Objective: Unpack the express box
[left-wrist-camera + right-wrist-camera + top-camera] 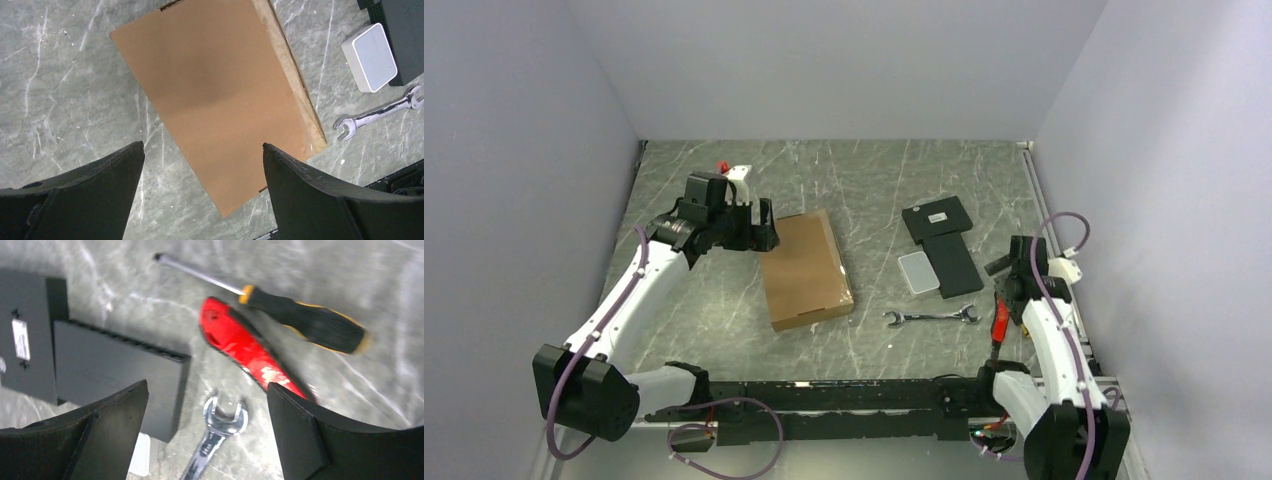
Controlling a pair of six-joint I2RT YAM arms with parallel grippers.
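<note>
Black fingers of the left pincer fill the bottom of its wrist view, spread wide with nothing between them, hanging over the express box. From above, that pincer sits at the box's far left corner. The express box lies flat on the grey marbled counter, left of centre. Its lid is down, so whatever it holds is hidden. Its long axis runs from the far side toward the arm bases, with the near end swung slightly to the right. A rough, torn-looking edge runs along its right long side. To the right, well apart from it, two black flat boxes overlap, both shut, and a small white case lies just beside the nearer one. A wrench lies crosswise nearer the bases. The right pincer is also wide and holds nothing. Below it are the wrench head, a screwdriver with a black and yellow handle, and a red object — blurred, possibly a cutter — lying just beside that handle.
</note>
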